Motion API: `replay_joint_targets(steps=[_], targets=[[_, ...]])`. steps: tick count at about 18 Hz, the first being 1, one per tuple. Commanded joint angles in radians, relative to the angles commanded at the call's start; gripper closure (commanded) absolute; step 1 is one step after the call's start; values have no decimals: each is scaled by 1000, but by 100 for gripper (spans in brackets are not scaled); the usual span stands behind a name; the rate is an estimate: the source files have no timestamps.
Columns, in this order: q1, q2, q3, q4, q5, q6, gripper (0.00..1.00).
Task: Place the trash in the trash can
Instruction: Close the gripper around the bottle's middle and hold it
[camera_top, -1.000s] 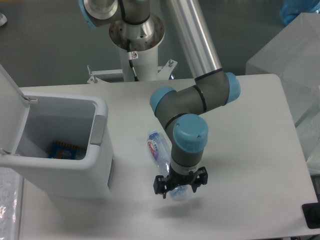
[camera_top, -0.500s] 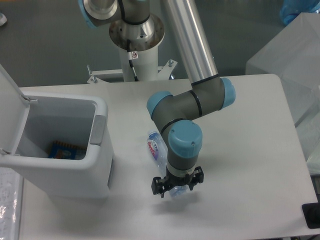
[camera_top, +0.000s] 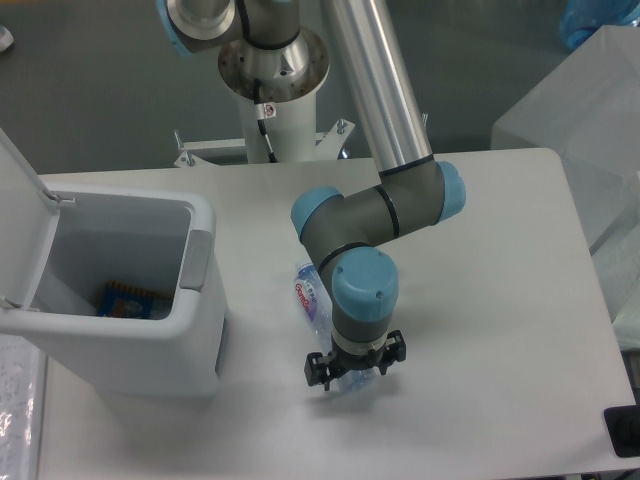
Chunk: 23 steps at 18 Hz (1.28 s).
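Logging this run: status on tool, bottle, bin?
Tool down over the bottle, jaws straddling its lower end; nothing gripped. Trash can lid open, left of the bottle. Nothing between them.

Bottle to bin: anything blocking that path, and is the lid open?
Nothing visible does. Bare table lies between the bottle and the trash can, whose lid stands open.

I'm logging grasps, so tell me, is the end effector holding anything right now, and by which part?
No, it is holding nothing. The end effector sits over the lower end of the clear plastic bottle, its fingers astride it, but they are open and have not closed on it.
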<state>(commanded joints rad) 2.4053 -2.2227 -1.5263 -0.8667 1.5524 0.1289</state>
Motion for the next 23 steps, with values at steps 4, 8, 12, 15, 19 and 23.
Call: replay_joint_targets(steps=[4, 8, 12, 15, 19, 23], targets=[[-2, -2, -2, 0, 2, 2, 0], [-2, -6, -6, 0, 9, 2, 4], [-2, -5, -6, 0, 9, 2, 4], [-2, -8, -6, -1, 9, 2, 4], [-3, -9, -3, -1, 24, 0, 7], [-20, -20, 6, -1, 51, -2, 10]])
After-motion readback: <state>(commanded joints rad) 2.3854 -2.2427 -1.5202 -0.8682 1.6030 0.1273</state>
